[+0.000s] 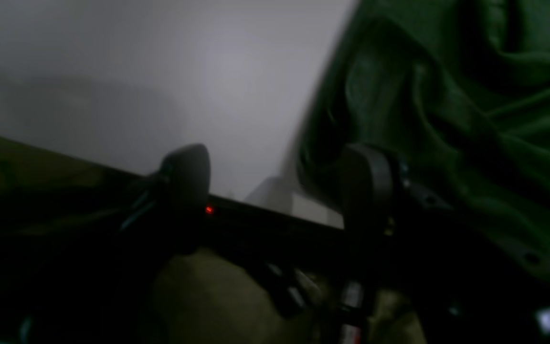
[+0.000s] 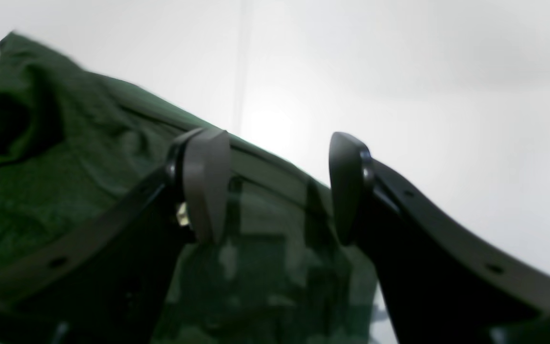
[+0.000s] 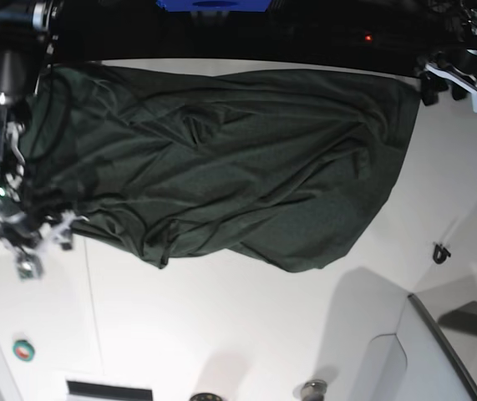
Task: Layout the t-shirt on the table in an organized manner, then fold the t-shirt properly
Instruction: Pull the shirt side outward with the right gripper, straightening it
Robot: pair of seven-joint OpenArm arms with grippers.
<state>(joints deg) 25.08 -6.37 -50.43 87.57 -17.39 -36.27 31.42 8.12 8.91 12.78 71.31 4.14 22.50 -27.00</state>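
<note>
The dark green t-shirt (image 3: 221, 159) lies wrinkled and spread across the far half of the white table (image 3: 246, 326). My left gripper (image 3: 443, 90) hangs at the shirt's top right corner. In its wrist view the left gripper (image 1: 275, 186) is open with nothing between its fingers, and the t-shirt (image 1: 470, 95) lies beside the right finger (image 1: 365, 186). My right gripper (image 3: 46, 251) is at the shirt's lower left edge. Close up, the right gripper (image 2: 277, 186) is open above the edge of the t-shirt (image 2: 55, 157), and no cloth is pinched.
A small black clip-like object (image 3: 441, 251) lies on the table at the right. A grey raised panel (image 3: 438, 351) fills the near right corner. A round green and red item (image 3: 23, 350) sits at the near left. A thin seam (image 2: 241, 71) crosses the tabletop.
</note>
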